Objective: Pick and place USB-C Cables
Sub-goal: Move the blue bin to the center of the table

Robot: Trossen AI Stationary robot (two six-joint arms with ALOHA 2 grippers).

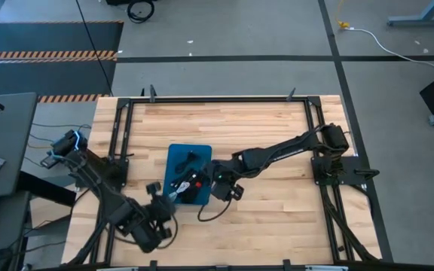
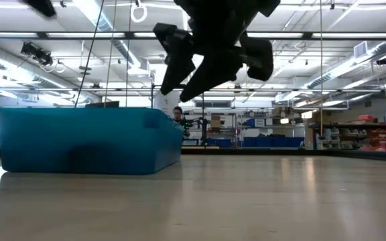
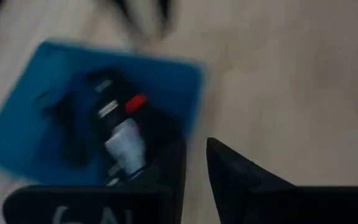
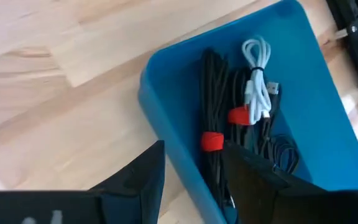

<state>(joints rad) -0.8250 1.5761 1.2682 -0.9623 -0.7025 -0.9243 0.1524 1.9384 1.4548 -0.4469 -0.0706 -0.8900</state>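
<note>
Currently, jaws of the right gripper (image 4: 191,171): spread, with nothing between them; in the right wrist view one finger hangs outside the wall of the blue bin (image 4: 166,134) and the other over its inside.
Jaws of the left gripper (image 3: 194,171): a narrow gap shows between the two fingers in the left wrist view, nothing held; this arm hovers at the near left corner of the bin, with the bin's contents just beyond its fingertips.
Cables in the bin: several USB-C cables (image 4: 213,124) lie bundled inside, black ones with red ties (image 4: 212,141) and a white one (image 4: 258,81) toward the near left; they sit just ahead of the right jaws, not between them.
Gripper wire: in the high view the right gripper's own thin black wire (image 1: 215,213) curls just near of it, outside the bin.
Risk, wall: if the right gripper descends as it stands, I judge its fingers would straddle or strike the bin wall and shove the bin.
Risk, snagging: closing among the bundles could pull placed cables back out.
Risk, arms: both grippers crowd the near end of the bin, so a collision seems possible.
</note>
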